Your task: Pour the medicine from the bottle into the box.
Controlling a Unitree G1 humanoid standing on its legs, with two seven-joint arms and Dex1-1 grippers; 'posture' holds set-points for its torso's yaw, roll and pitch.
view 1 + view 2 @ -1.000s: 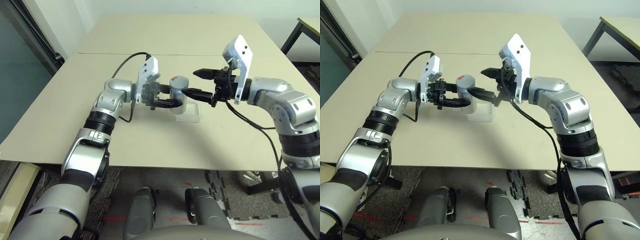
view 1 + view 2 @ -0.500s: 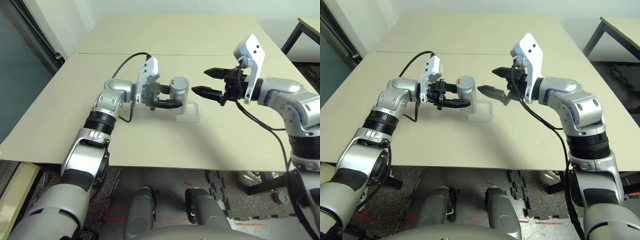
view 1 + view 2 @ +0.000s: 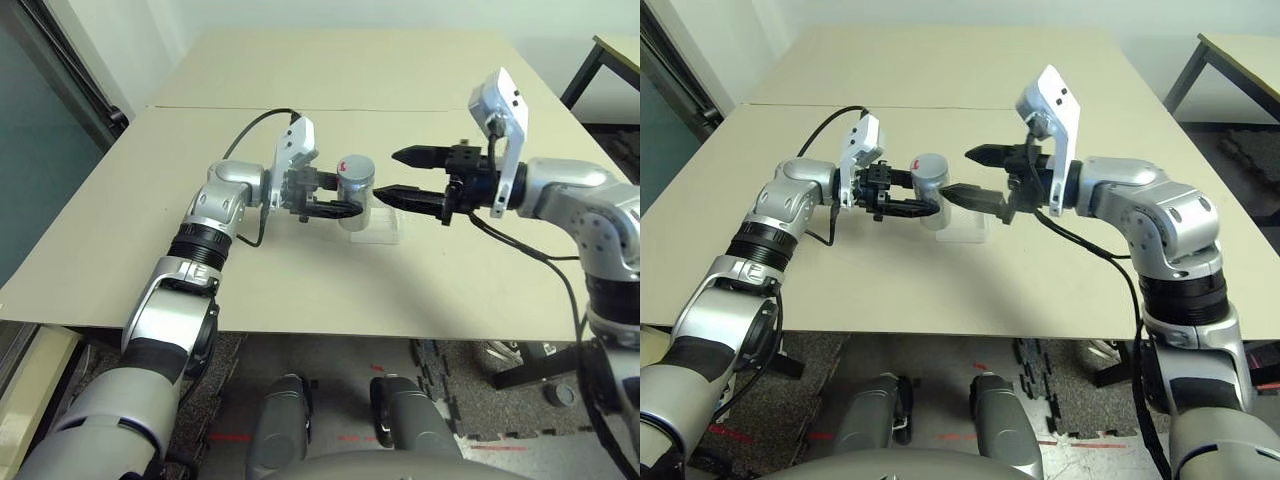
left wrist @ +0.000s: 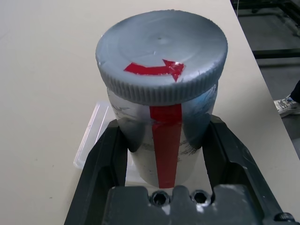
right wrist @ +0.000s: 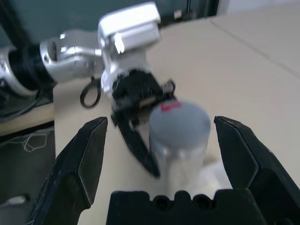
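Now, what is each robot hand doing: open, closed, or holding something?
Left hand: closed on the bottle, holding it upright.
Right hand: open, holding nothing.

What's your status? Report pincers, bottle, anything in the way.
Left pincer shut on bottle, cap on. Right pincer open, lined up with cap. Box beyond bottle, partly hidden; nothing seen blocking right pincer.

1 table (image 3: pixel 250 290), 1 side table (image 3: pixel 618 52)

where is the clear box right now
In the left eye view, the box sits on the table, just right of the bottle.
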